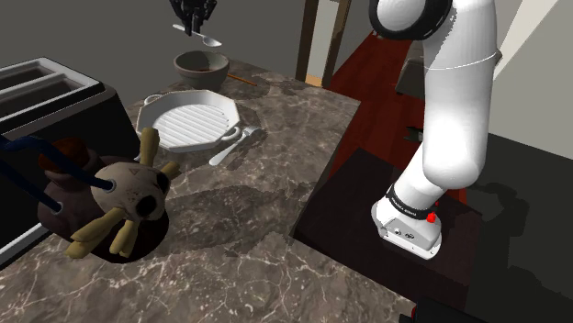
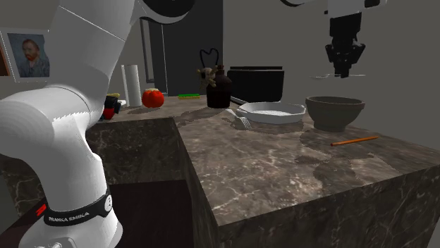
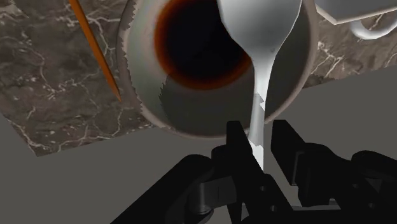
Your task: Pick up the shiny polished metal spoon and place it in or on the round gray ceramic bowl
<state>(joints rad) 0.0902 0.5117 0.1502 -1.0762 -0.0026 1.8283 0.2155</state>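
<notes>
The dark marbled counter [image 1: 275, 193] has a white ridged pan [image 1: 188, 119] on it. The round gray bowl [image 1: 202, 64] sits just past the pan, close to the counter's far edge near a corner. The black gripper [image 3: 257, 130] hangs above the bowl, fingers parted around the handle of the shiny spoon [image 3: 257, 32]. The spoon's up in the air over the bowl, not touching it. An orange pencil [image 3: 95, 48] lies on the counter beside the bowl.

Dim, even light. The worktop [image 2: 282, 151] shows a faint sheen and soft shadows; the arm [image 1: 455, 110] casts a blurred shadow across the stand [image 1: 367, 211].
</notes>
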